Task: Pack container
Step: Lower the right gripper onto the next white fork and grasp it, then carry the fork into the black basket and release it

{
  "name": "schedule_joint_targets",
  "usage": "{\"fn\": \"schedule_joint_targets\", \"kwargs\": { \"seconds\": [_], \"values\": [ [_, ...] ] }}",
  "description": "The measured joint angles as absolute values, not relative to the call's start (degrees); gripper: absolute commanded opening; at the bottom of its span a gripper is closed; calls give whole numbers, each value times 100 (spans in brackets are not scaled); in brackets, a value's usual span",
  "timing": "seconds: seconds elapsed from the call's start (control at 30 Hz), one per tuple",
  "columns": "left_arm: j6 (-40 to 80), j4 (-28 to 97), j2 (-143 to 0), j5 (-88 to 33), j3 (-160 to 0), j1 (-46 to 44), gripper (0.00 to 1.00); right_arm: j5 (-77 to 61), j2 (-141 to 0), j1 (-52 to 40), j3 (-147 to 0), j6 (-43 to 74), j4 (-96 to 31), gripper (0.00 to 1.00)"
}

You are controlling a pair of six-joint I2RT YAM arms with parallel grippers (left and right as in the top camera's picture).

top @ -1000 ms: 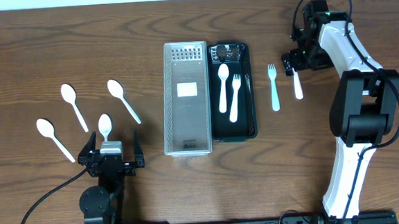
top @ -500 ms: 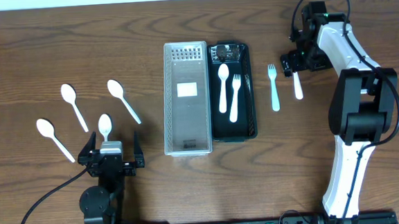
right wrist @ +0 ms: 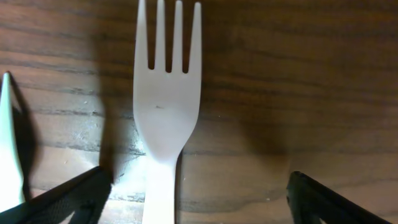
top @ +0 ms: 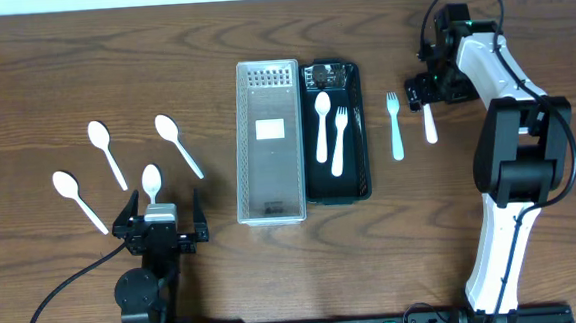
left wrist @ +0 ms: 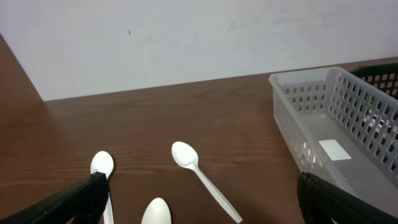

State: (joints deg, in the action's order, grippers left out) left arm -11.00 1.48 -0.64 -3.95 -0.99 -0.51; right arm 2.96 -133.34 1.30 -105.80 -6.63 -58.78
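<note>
A black container (top: 357,137) holds a white spoon (top: 322,124) and a white fork (top: 340,138). A clear basket (top: 274,207) lies beside it on the left. My right gripper (top: 427,90) is open, low over the head of a white fork (top: 430,125). In the right wrist view this fork (right wrist: 165,106) lies between the fingers (right wrist: 199,193), untouched. A second fork (top: 395,127) lies nearby. My left gripper (top: 159,217) is open and empty, just below a spoon (top: 151,180). In the left wrist view that spoon (left wrist: 155,213) lies between the fingers (left wrist: 199,199).
Three more white spoons lie at the left (top: 107,152), (top: 178,144), (top: 78,200). The left wrist view shows two of them (left wrist: 102,165), (left wrist: 202,180) and the clear basket (left wrist: 292,118). A mint-green utensil (right wrist: 9,149) shows at the right wrist view's left edge.
</note>
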Motion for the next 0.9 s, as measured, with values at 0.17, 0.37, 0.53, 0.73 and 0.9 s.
{"fn": "schedule_joint_targets", "kwargs": {
  "seconds": [0.17,0.37,0.53,0.73,0.9],
  "values": [
    [-1100,148,-64,-395,-99,-51,98,250,-13340,130,-10580,-631,-5863,76],
    [-1098,148,-64,-395,-99,-51,99,237,-13345,130,-10578,-631,-5861,46],
    [-1100,148,-64,-395,-99,-51,98,237,-13347,130,-10578,-615,-5863,36],
    [-1100,148,-64,-395,-99,-51,98,242,-13347,128,-10580,-624,-5909,20],
    [-1098,148,-64,-395,-99,-51,98,259,-13369,121,-10678,-607,-6117,8]
  ]
}}
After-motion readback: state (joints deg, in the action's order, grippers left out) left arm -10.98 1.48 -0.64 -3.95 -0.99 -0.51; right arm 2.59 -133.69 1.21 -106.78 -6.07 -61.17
